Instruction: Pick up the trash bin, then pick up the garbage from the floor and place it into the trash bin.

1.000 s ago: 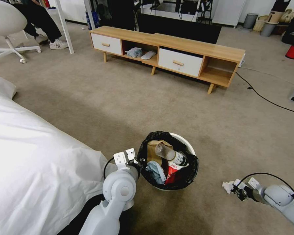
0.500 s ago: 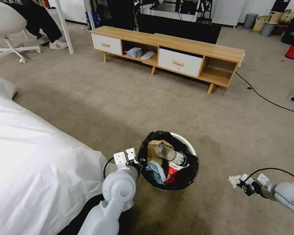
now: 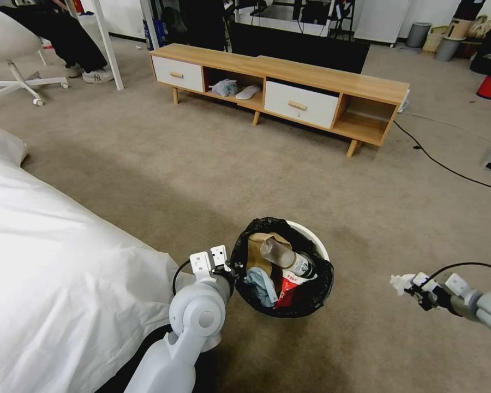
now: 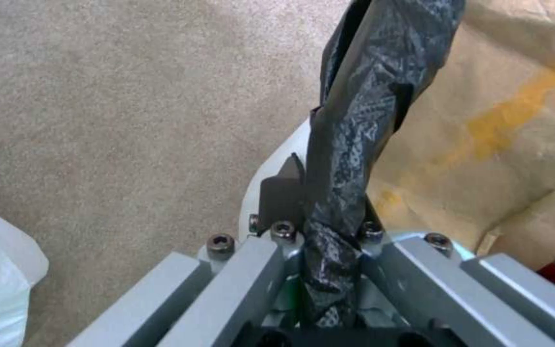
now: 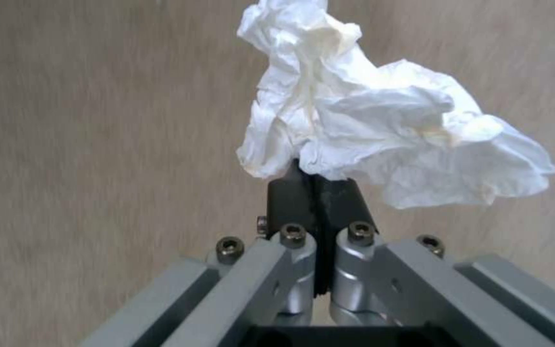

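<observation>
Our left tool (image 4: 329, 241) is clamped on the trash bin (image 4: 277, 159) at its rim, with the crinkly black bag (image 4: 367, 96) pinched between the dark pads. Just inside we see a crumpled brown paper bag (image 4: 496, 135) (stained yellow in places). Beyond the rim lies the floor (image 4: 117, 96).

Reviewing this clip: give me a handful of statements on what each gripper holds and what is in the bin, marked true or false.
1. The right gripper is shut on a crumpled white tissue. True.
2. The tissue already lies inside the trash bin. False: it is held off to the bin's right, above the carpet.
3. The left gripper pinches the bin's bag-lined rim. True.
4. The trash bin is empty. False: a clear bottle, a brown paper bag and red packaging are in it.
5. The bin stands on the wooden cabinet. False: it is near the robot, far from the cabinet.
</observation>
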You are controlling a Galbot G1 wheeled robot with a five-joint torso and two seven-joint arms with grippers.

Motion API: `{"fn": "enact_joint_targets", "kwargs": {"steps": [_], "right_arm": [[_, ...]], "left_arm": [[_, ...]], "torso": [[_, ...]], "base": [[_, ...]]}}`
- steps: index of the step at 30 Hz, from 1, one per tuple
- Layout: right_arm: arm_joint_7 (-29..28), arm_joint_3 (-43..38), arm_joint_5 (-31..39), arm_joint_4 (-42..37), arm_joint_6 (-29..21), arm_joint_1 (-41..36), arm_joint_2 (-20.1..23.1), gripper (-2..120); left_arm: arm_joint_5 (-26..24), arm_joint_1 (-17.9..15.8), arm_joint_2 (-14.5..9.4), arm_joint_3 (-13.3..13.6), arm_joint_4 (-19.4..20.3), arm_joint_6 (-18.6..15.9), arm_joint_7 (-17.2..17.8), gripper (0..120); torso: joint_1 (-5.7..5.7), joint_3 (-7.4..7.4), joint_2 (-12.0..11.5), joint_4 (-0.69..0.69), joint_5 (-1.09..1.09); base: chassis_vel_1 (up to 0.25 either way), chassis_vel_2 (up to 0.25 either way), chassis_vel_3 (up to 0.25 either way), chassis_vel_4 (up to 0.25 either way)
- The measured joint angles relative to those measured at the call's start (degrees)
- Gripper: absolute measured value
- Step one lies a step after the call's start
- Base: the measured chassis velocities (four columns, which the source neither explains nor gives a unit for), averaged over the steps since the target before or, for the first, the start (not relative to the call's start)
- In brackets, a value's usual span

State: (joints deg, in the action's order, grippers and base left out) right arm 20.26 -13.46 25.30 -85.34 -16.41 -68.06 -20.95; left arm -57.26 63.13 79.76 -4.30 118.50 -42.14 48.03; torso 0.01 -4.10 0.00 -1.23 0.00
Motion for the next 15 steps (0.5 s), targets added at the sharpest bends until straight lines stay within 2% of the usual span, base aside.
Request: {"fn": "enact_joint_targets", "kwargs": {"steps": [13,15], "right_arm": [[-2.9,-2.5,5.3,-10.5,-1.6,2.6,1.3,0],[-3.7,-3.9,7.1,-13.6,-2.0,3.5,1.4,0]], "left_arm": [[-1.0,0.0,-1.3,-0.7,0.5,0.0,0.6,1],[-2.4,-0.3,-1.4,-0.9,0.6,0.0,1.8,1]], "torso": [[0.0,0.0,0.0,-0.01,0.0],[0.0,0.0,0.0,0.01,0.0]], "base": [[0.0,0.0,0.0,0.0],[0.0,0.0,0.0,0.0]]}}
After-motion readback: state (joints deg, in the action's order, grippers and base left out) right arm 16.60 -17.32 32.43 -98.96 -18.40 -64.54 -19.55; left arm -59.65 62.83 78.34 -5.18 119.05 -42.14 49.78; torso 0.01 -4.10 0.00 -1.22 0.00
